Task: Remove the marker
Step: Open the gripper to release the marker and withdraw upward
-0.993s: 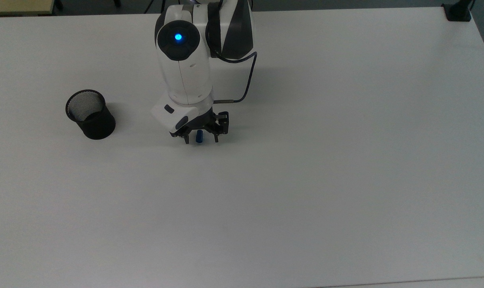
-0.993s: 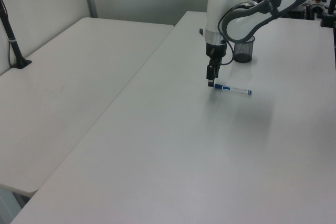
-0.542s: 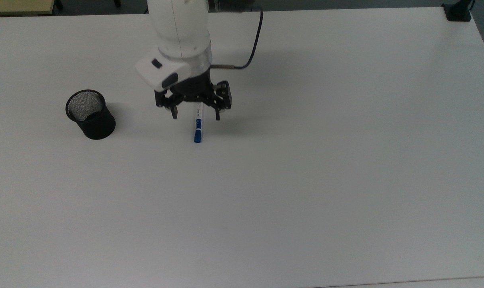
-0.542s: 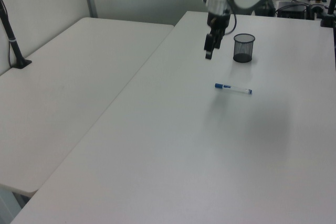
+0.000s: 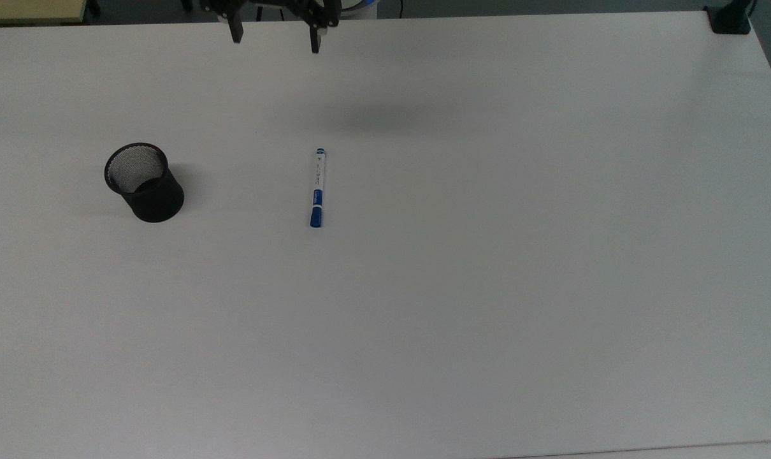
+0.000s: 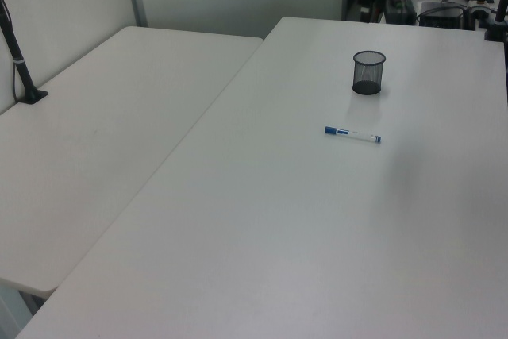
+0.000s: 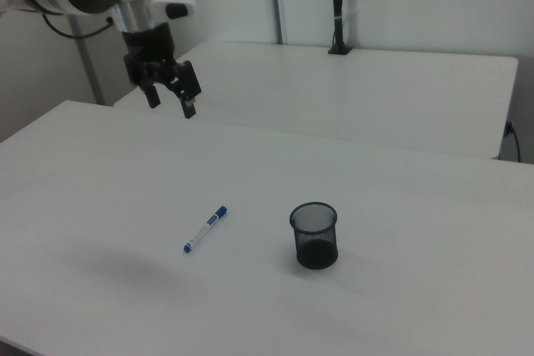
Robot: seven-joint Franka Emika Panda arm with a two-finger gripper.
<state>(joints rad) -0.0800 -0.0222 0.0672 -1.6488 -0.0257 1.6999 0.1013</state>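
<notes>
We see the marker [image 5: 318, 187] lying flat on the counter [image 5: 487, 287], well apart from the black mesh cup [image 5: 144, 182], the hand [image 7: 170, 101] released and raised; we judge only retreat remains.

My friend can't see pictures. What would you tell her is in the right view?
A blue and white marker lies flat on a white table, apart from an upright black mesh cup on the right view's right. The robot's black gripper hangs open high above the table's far left, holding nothing.
</notes>
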